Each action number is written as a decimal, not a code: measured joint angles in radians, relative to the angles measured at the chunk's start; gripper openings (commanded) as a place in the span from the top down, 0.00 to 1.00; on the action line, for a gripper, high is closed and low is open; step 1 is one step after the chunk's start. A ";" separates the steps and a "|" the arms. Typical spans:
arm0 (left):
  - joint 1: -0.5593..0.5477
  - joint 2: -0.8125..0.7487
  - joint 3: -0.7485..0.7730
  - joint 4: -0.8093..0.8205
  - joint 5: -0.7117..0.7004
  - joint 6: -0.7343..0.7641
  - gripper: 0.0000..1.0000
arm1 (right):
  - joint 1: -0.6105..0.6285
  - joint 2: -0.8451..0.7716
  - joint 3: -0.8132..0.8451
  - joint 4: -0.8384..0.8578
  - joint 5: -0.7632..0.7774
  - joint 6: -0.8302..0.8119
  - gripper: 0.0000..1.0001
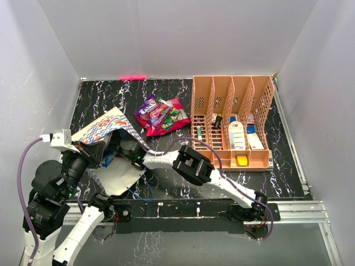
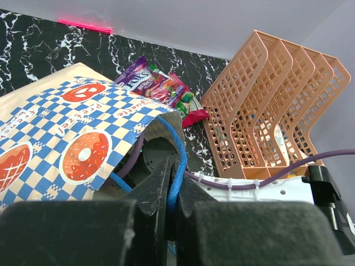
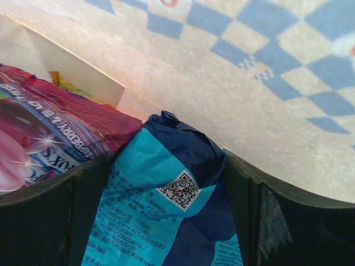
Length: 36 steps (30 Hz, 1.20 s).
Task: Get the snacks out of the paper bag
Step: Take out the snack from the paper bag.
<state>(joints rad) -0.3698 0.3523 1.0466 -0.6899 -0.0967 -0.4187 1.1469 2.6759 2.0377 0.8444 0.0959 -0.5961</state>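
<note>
We see the paper bag [image 1: 102, 128] lying on its side at the 9 o'clock side of the black marbled table [image 1: 166, 183], its mouth turned toward 4 o'clock in the top view. The left gripper [image 2: 173, 177] is pressed together on the bag's blue cord handle [image 2: 178, 149], which runs up between its fingers and holds that edge of the bag raised.

The right gripper [image 3: 166, 160] reaches inside the bag, and its arm enters the mouth from 4 o'clock. Its fingers are spread wide, with a blue packet [image 3: 161, 210] lying between them. The packet fills the gap, and we cannot tell whether the fingers press on it. A pink packet [image 3: 50, 133] lies against the blue one at its 9 o'clock side, and the bag's checked paper wall arches over both.

Outside, a pile of snack packets [image 1: 161, 115] in purple, pink, red and green rests on the table at 2 o'clock from the bag. A peach organizer [image 1: 230, 124] stands just beside the pile at its 3 o'clock.
</note>
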 measured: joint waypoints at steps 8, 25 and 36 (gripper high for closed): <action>0.000 -0.002 0.000 -0.017 -0.009 0.000 1.00 | -0.026 0.028 0.035 -0.036 0.012 0.116 0.62; 0.000 -0.001 0.007 -0.045 -0.133 -0.040 1.00 | -0.001 -0.176 -0.269 -0.046 0.048 0.185 0.93; 0.000 -0.002 -0.002 -0.032 -0.145 -0.084 1.00 | 0.036 -0.332 -0.502 -0.001 0.051 0.267 0.93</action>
<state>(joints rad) -0.3698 0.3508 1.0447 -0.7219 -0.2420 -0.5030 1.1828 2.3440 1.5360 0.8436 0.1474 -0.3290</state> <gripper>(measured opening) 0.007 0.098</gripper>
